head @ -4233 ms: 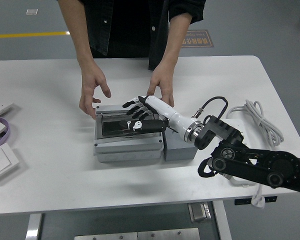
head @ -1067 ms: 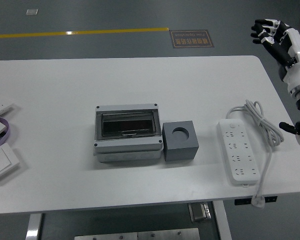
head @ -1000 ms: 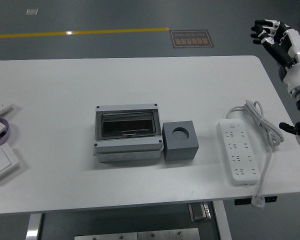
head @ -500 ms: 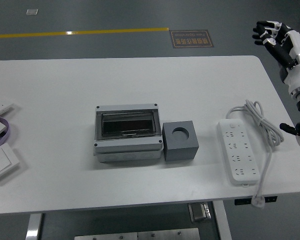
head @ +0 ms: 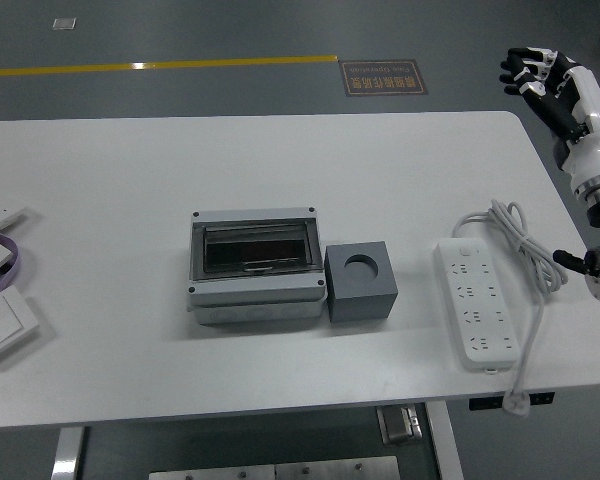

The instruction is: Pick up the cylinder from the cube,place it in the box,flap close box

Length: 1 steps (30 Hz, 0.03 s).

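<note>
Now the white table [head: 280,160] carries the grey box [head: 256,266], its clear flap down; touching its right side sits the cube [head: 360,281], socket empty. No cylinder shows, presumably boxed already. Far right of the box, the right hand [head: 536,72] hangs, fingers loosely spread, empty; it need only stay clear.

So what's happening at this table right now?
Nothing is being handled. The right hand is raised off the table's far right corner, fingers spread and empty. The grey box sits mid-table with its clear flap closed, and the cube right beside it shows an empty round socket. A power strip lies to the right. No cylinder is visible.
</note>
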Motion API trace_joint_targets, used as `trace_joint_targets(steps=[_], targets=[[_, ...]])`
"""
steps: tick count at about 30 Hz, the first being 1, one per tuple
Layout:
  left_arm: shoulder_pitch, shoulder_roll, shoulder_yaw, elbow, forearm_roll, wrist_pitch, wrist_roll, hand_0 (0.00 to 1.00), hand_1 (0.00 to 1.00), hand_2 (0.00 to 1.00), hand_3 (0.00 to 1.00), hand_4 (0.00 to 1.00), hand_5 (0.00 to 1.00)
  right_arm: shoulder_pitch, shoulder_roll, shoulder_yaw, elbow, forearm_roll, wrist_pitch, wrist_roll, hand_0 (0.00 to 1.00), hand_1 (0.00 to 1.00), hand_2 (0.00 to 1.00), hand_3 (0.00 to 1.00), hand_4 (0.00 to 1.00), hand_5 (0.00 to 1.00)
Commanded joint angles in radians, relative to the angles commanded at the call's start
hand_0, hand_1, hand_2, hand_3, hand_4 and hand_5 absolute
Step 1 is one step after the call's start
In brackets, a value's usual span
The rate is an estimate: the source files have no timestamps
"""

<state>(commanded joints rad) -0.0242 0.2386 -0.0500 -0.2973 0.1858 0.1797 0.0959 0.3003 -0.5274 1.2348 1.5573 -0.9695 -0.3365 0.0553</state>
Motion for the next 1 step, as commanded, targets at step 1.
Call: trace_joint_targets(steps=[1], targets=[[0.005,0.002,-0.002,0.000,-0.002,0.000,-0.001,0.592,0.581,0.517,0.615,0.683,0.242,-0.001,0.000,-0.001,0.002,-0.001,0.000,0.000,0.719,0.668,0.673,0.655,0.766,0.496]])
